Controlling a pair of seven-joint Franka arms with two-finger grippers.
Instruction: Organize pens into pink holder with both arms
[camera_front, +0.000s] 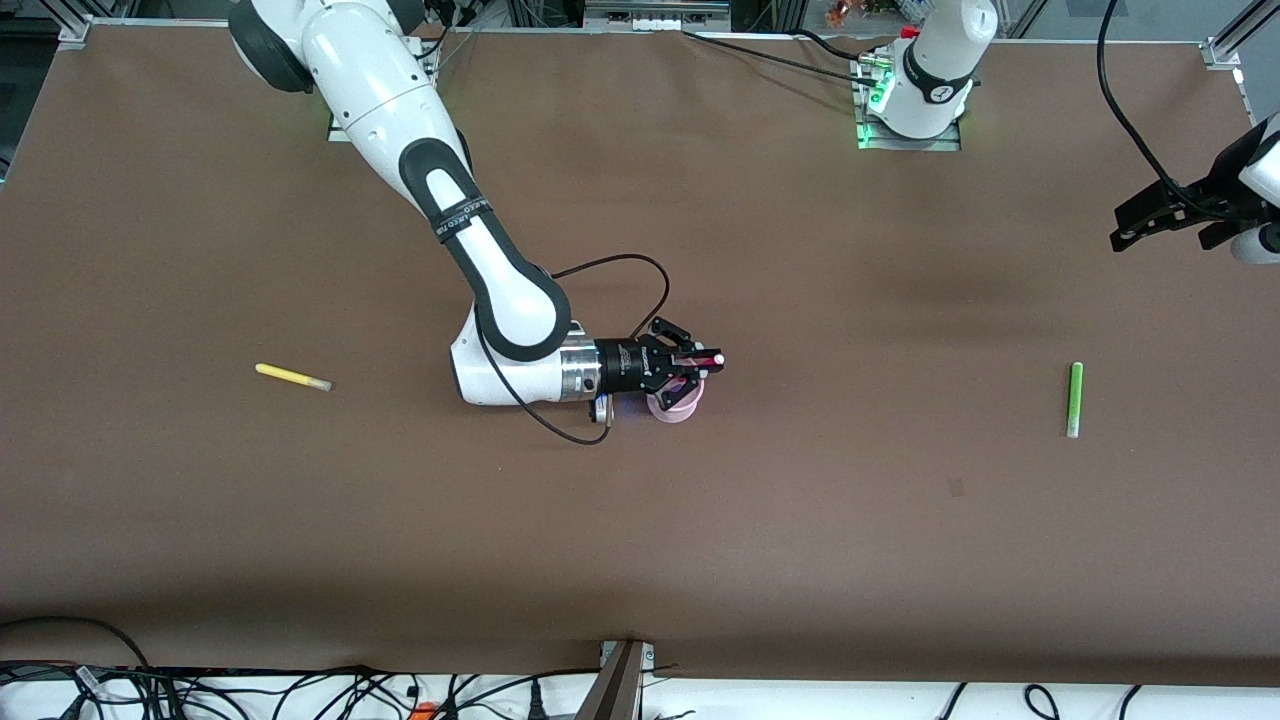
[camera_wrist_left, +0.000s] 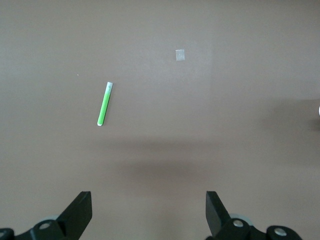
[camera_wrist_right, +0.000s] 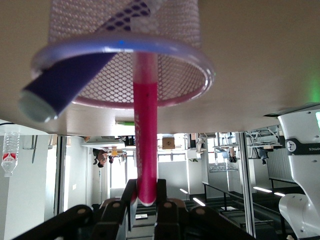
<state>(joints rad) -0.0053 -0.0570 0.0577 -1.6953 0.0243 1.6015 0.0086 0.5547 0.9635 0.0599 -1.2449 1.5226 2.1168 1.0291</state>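
My right gripper (camera_front: 690, 368) hangs over the pink holder (camera_front: 672, 405) at the middle of the table, shut on the magenta-pink pen (camera_front: 700, 358). In the right wrist view that pen (camera_wrist_right: 145, 130) runs from between my fingers (camera_wrist_right: 146, 195) down into the mesh-walled holder (camera_wrist_right: 200, 65). A dark purple pen (camera_wrist_right: 65, 82) leans in the holder, its end over the rim. The yellow pen (camera_front: 292, 377) lies toward the right arm's end of the table, the green pen (camera_front: 1075, 399) toward the left arm's end. My left gripper (camera_front: 1120, 228) waits open, high over the table, with the green pen (camera_wrist_left: 104, 104) below it.
A small pale square of tape (camera_wrist_left: 180, 55) lies on the brown table near the green pen. The left arm's base (camera_front: 925, 80) stands at the table's edge farthest from the front camera. Cables (camera_front: 300, 690) run along the nearest edge.
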